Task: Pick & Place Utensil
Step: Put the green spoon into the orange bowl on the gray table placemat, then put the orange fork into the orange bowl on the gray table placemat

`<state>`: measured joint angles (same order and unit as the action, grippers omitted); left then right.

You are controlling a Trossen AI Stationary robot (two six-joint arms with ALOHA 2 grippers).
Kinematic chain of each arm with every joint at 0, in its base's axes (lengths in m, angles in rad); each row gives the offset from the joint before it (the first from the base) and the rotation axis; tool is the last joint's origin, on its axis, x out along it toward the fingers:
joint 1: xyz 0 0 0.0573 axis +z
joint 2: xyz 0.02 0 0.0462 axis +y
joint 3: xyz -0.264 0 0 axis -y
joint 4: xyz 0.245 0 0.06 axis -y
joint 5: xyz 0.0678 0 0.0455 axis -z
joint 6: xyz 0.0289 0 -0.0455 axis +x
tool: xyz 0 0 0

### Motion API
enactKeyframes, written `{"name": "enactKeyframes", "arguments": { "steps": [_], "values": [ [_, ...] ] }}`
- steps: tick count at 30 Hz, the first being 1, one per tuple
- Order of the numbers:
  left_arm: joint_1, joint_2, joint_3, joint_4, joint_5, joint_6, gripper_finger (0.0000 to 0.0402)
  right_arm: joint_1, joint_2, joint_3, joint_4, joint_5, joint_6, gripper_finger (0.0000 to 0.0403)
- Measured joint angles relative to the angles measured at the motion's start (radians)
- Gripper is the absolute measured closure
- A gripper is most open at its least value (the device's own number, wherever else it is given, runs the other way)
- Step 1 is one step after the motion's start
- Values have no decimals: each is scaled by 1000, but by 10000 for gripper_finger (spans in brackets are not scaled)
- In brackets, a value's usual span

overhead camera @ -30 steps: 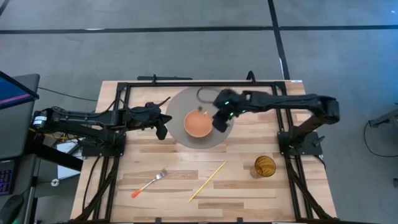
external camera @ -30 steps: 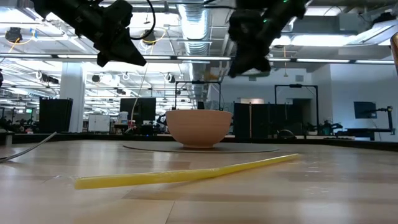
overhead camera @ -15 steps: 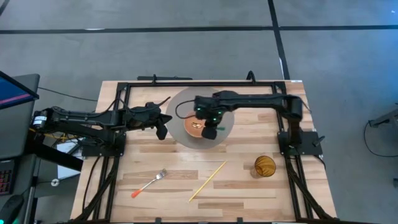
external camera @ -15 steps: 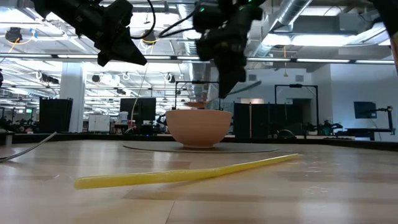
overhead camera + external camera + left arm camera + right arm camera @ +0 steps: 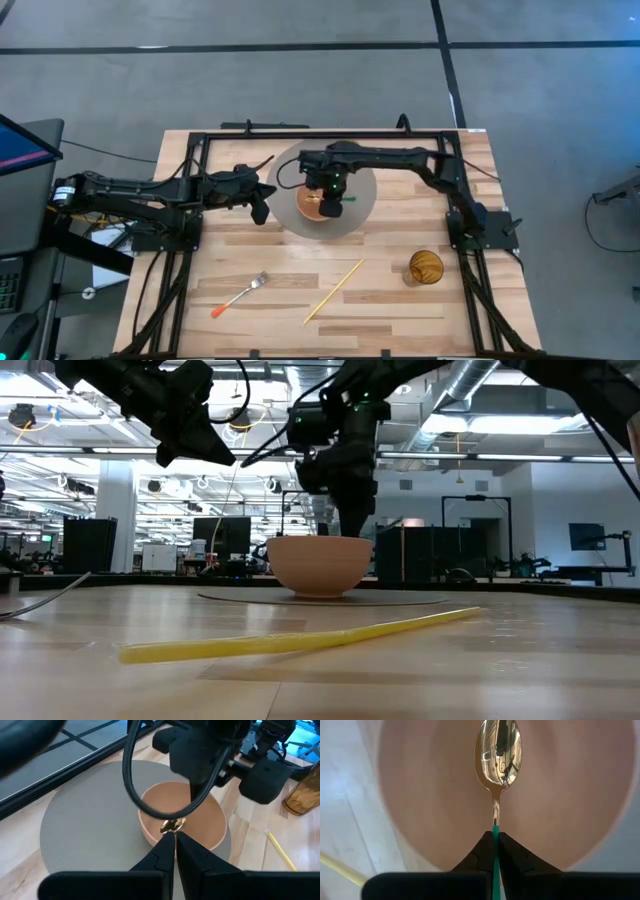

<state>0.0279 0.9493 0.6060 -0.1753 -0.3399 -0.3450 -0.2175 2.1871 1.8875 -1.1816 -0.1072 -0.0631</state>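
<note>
A spoon with a gold bowl [image 5: 498, 750] and a green handle is held slantwise, its head over the salmon bowl [image 5: 318, 200]. The bowl stands on a round grey mat [image 5: 355, 170]. My right gripper [image 5: 495, 838] is shut on the spoon, right above the bowl [image 5: 318, 564], and also shows in the low view [image 5: 352, 520]. The spoon's head also shows in the left wrist view [image 5: 173, 825]. My left gripper [image 5: 258, 207] is shut and empty, in the air at the mat's left edge. My right gripper pinches the spoon's green handle [image 5: 495, 831] between its two fingertips, just behind the metal neck. The fingers point down and the handle runs across them. The spoon lies across the fingertips, head to the left and handle to the right; whether it touches the bowl's floor I cannot tell.
A fork with an orange handle [image 5: 238, 296] and a yellow stick [image 5: 335, 290] lie on the table's near part. An amber cup [image 5: 425, 267] stands at the near right. A black frame [image 5: 320, 134] runs round the table's far part.
My right gripper has carried the spoon toward the table's left, from the bowl's right side to over its middle. It has tipped to point down and has come down, so the spoon's head is now lower over the bowl.
</note>
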Motion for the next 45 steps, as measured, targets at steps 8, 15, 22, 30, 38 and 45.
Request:
{"name": "enactKeyframes", "arguments": {
  "steps": [8, 15, 22, 30, 38, 45],
  "values": [
    [0, 0, 0, 0, 0, 0, 385, -2, 19, -1, 2, 1, -29, 372],
    [0, 0, 0, 0, 0, 0, 385, 0, 4, -1, 33, 3, -49, 315],
    [0, 0, 0, 0, 0, 0, 385, 4, -73, -2, 21, 6, -20, 300],
    [0, 0, 0, -3, 8, 0, 385, 26, -293, -13, 15, 138, -91, 300],
    [0, 0, 0, -3, 10, -4, 385, -11, -661, -426, 267, 52, -96, 300],
    [0, 0, -1, 69, -15, -11, 385, -29, -980, -987, 788, 33, -37, 300]
  ]
}}
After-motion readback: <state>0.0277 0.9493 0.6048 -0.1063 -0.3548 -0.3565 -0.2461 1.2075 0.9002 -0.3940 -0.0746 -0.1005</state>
